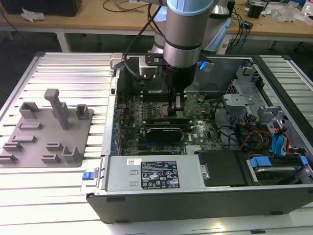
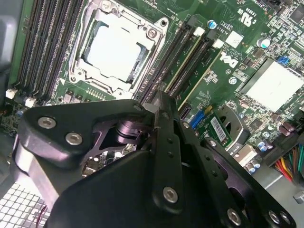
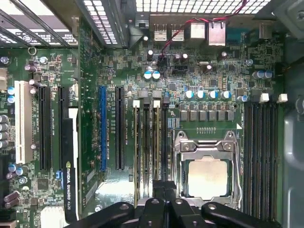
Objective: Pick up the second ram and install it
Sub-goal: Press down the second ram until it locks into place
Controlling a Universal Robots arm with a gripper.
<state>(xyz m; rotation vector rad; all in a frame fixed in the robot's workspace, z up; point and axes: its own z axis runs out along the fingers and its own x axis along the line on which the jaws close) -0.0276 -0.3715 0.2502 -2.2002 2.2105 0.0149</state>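
Deep inside the open computer case (image 1: 146, 198), over the motherboard (image 3: 199, 80), just beside the processor socket (image 3: 206, 175): gripper (image 1: 177, 106) lowered to the bank of memory slots. Closed to a bare slit, with room for no more than a thin board between the tips. Meets the top edge of the second ram (image 2: 187, 57) right at the gripper (image 2: 159, 102) in the second wrist view. Cannot tell whether nipping that edge or only bearing down on it.

Second ram (image 3: 155, 142) standing on edge in a slot of that bank, low and level, running under the gripper (image 3: 164, 187) in the first wrist view. Looks to be in or very nearly in its slot. Latches too small to judge. Well apart from the black expansion card (image 1: 164, 132), toward the front of the case.

Judged as very light, stiff along its length, yet thin and brittle if bent or twisted. Best taken by the bare top edge near the middle, flat faces between the pads, clear of the small chips and the contact edge. Likely to need square, even downward pressure, since a tilt could jam one end in the slot.
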